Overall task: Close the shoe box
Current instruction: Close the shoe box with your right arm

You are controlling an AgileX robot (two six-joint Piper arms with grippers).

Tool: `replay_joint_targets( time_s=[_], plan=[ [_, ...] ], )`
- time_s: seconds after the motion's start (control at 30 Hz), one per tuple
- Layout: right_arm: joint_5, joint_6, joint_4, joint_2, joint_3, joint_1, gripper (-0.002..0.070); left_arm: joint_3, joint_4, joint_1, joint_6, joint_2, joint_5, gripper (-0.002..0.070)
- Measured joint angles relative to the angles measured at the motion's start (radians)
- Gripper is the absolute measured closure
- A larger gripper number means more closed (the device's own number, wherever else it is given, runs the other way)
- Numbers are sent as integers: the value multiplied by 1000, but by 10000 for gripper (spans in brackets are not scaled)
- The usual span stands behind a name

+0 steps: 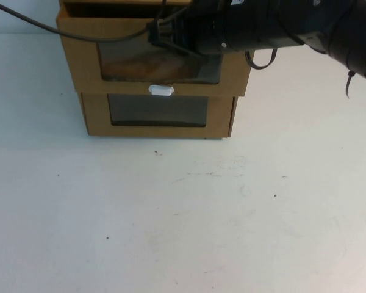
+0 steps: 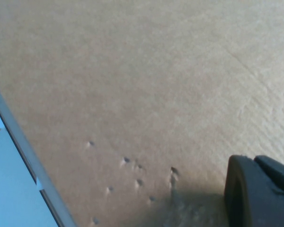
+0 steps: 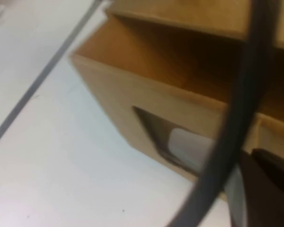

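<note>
Our brown cardboard drawer-style shoe box [image 1: 152,61] sits at twelve o'clock on the white table [image 1: 183,213], on top of its twin brown box [image 1: 158,115]. It sticks out and is not shut yet; we must push it in. Our right gripper [image 1: 171,38] is at its front, our left gripper [image 2: 255,194] beside cardboard. We cannot tell either grip.

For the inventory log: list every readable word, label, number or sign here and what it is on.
None readable.
Brown cardboard drawer-style shoe box, pulled out: blank.
Twin brown cardboard box beneath: blank.
Small white pull tab: blank.
Right claw at the drawer, left claw against cardboard: unmarked.
</note>
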Motion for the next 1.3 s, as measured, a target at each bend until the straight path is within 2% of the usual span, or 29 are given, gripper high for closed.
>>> replay_joint_targets(
  time_s=[0.53, 0.83, 1.07, 1.3],
  plan=[
    [-186, -7, 60, 76, 0, -28, 688, 0, 0, 0, 0, 0, -2, 677],
    [-212, -10, 71, 148, -77, -49, 689, -2, -1, 0, 0, 0, -4, 677],
    [-72, -10, 71, 164, -122, -62, 689, -2, -1, 0, 2, -4, -6, 677],
    [216, -1, 17, 45, -125, -68, 687, 2, 22, 0, 23, -133, 17, 677]
  ],
)
